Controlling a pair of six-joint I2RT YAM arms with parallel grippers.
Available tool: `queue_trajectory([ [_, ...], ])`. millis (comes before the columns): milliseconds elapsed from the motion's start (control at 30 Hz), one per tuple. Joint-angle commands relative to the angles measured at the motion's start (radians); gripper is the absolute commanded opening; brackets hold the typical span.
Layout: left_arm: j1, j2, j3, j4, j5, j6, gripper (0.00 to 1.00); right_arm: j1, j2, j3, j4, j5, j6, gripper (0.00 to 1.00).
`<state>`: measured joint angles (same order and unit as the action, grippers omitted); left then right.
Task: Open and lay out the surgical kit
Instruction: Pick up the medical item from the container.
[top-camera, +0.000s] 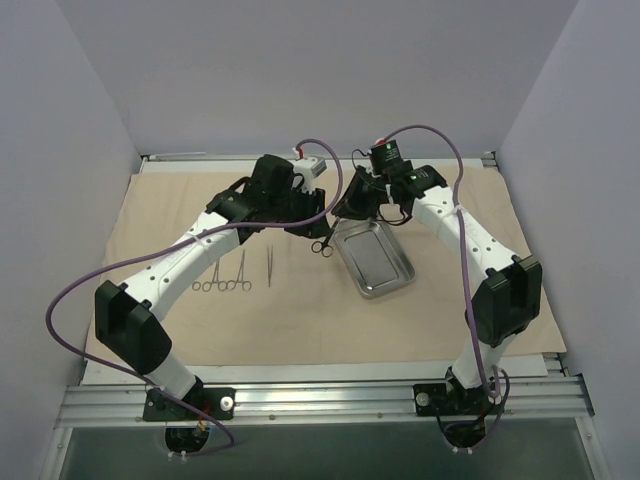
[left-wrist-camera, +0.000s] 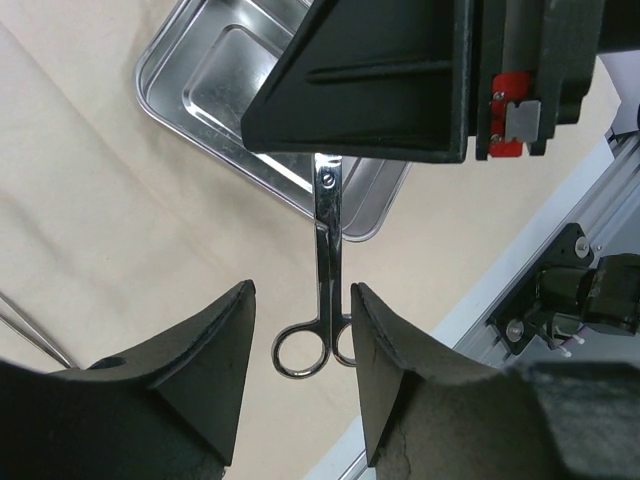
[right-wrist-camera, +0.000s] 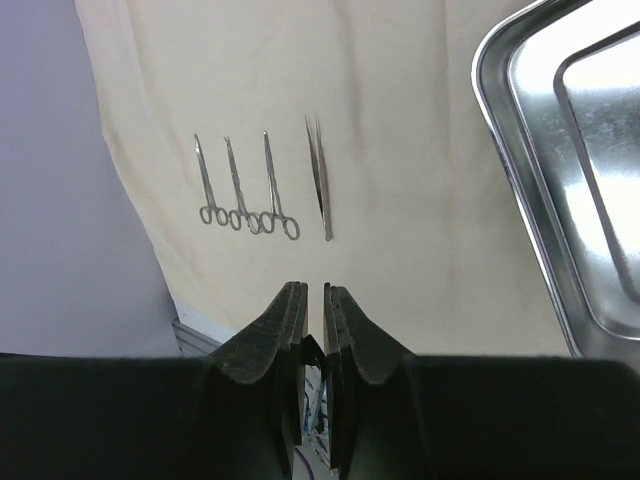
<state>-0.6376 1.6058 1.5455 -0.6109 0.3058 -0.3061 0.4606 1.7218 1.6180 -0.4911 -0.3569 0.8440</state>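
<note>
My right gripper (right-wrist-camera: 313, 292) is pinching the thin end of the scissors (left-wrist-camera: 327, 240), jaws almost together, by the edge of the tray (top-camera: 375, 260). My left gripper (left-wrist-camera: 302, 295) is holding its jaws apart, and the rings are hanging between them (one ring may be touching, I cannot tell). I am thinking: squeeze left first, let go right after, then lay them on the cloth (top-camera: 300, 320) beside the tweezers (right-wrist-camera: 320, 180).

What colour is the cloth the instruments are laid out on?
The cloth is plain beige, with no pattern; the right wrist view shows it best.
</note>
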Motion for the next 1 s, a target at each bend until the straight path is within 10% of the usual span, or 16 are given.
queue_trajectory([
  [0,-0.014,-0.001,0.036,0.003,-0.016,0.030,0.52,0.021,-0.018,0.033,-0.024,0.016,0.018,0.00],
  [433,-0.051,0.078,0.073,-0.047,-0.030,0.061,0.49,0.047,-0.013,0.036,-0.017,0.012,0.026,0.00],
  [667,-0.048,0.109,0.120,-0.115,-0.059,0.094,0.03,0.053,-0.001,0.046,-0.015,0.003,0.010,0.00],
  [800,-0.028,0.077,0.085,-0.119,-0.086,0.110,0.02,0.041,0.021,0.075,-0.050,0.013,-0.029,0.42],
  [967,0.111,-0.021,-0.051,-0.125,-0.092,0.140,0.02,-0.055,0.003,0.069,-0.095,0.041,-0.086,0.71],
])
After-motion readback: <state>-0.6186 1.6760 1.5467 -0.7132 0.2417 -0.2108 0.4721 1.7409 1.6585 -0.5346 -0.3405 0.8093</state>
